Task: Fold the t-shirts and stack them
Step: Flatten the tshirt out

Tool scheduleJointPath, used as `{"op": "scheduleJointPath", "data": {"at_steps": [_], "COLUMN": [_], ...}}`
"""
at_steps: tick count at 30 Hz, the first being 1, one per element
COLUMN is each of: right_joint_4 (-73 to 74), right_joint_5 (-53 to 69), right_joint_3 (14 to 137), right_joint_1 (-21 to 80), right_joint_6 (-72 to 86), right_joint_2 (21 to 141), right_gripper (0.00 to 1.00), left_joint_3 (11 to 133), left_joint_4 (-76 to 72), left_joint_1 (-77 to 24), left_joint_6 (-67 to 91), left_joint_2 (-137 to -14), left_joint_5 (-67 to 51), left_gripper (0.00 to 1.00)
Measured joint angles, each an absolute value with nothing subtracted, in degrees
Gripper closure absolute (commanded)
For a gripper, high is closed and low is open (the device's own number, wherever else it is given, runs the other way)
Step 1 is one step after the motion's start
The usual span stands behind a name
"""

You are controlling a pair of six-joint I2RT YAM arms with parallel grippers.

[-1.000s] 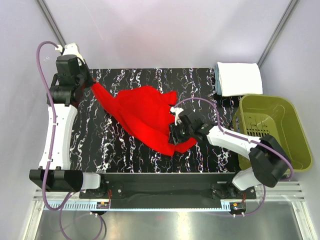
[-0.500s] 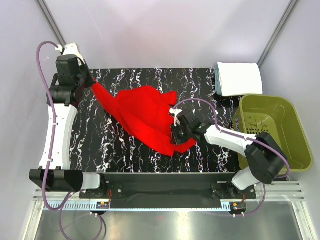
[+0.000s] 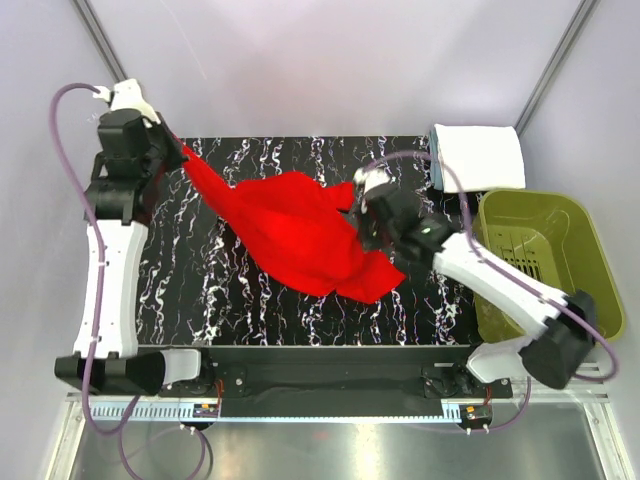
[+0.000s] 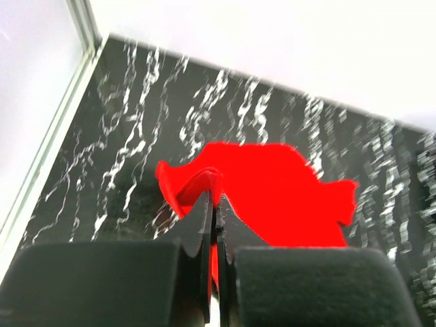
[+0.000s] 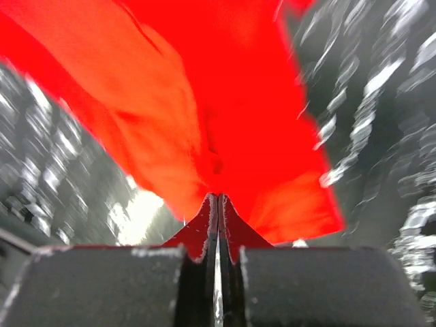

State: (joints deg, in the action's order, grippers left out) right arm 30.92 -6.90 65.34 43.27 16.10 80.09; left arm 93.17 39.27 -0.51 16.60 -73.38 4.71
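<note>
A bright red t-shirt [image 3: 300,235] hangs stretched between my two grippers over the black marbled table [image 3: 250,310]. My left gripper [image 3: 178,157] is shut on its far-left corner. In the left wrist view, red cloth [image 4: 272,184] is pinched between the closed tips of the left gripper [image 4: 212,196]. My right gripper [image 3: 366,216] is shut on the shirt's right edge. The right wrist view shows the right gripper [image 5: 218,199] closed, with red cloth [image 5: 204,102] draping away from it. A folded white t-shirt [image 3: 482,156] lies on a pale blue one [image 3: 437,168] at the far right corner.
An olive-green plastic basket [image 3: 590,262] stands off the table's right side, next to the right arm. Metal frame posts [image 3: 100,45] rise at both far corners. Grey walls close in the back and sides.
My right gripper has shut on the red shirt's right edge and moved up and toward the far side. My left gripper rose slightly, lifting the shirt's corner higher.
</note>
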Motion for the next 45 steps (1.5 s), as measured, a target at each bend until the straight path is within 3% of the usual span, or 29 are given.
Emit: {"op": "scheduleJointPath", "data": {"at_steps": [5,10,18,23,28,34,39,42,45], "right_joint_4": [37.3,37.4,32.2,30.0,26.9,24.9,21.2,20.8,20.7], "right_joint_5": [-16.1,-20.5,-9.0,-1.9,-0.3,-11.7,-22.9,-20.2,-15.0], "right_joint_3": [84.6,93.9,93.2,97.4,100.3,100.4,103.8,103.7,99.1], "right_joint_1": [43.3,43.3,43.4,43.5,43.5,43.5,42.5,36.0,27.0], "right_joint_6": [12.7,9.6,6.9,7.4,7.0,-0.2,-9.5,-10.1,-7.5], "right_joint_2": [71.7,60.4,41.4,37.6,38.2,44.8,62.5,73.4,81.4], "right_gripper": [1.00,1.00,1.00,1.00,1.00,1.00,1.00,1.00,1.00], "left_joint_3": [98.0,99.5,105.5,114.4,118.5,117.0,118.4,116.0,105.9], "left_joint_4": [36.9,31.2,23.7,21.1,17.4,14.9,15.4,15.4,13.7], "left_joint_1": [-0.5,-0.5,-0.5,-0.5,-0.5,-0.5,-0.5,-0.5,-0.5], "left_joint_6": [19.3,26.1,33.5,36.1,36.7,31.8,27.7,26.4,25.2], "left_joint_2": [-67.9,-57.4,-43.9,-42.3,-43.3,-50.6,-67.3,-77.8,-85.1], "left_joint_5": [2.8,0.4,-6.0,-9.0,-13.6,-16.4,-15.8,-15.9,-16.1], "left_gripper": [1.00,1.00,1.00,1.00,1.00,1.00,1.00,1.00,1.00]}}
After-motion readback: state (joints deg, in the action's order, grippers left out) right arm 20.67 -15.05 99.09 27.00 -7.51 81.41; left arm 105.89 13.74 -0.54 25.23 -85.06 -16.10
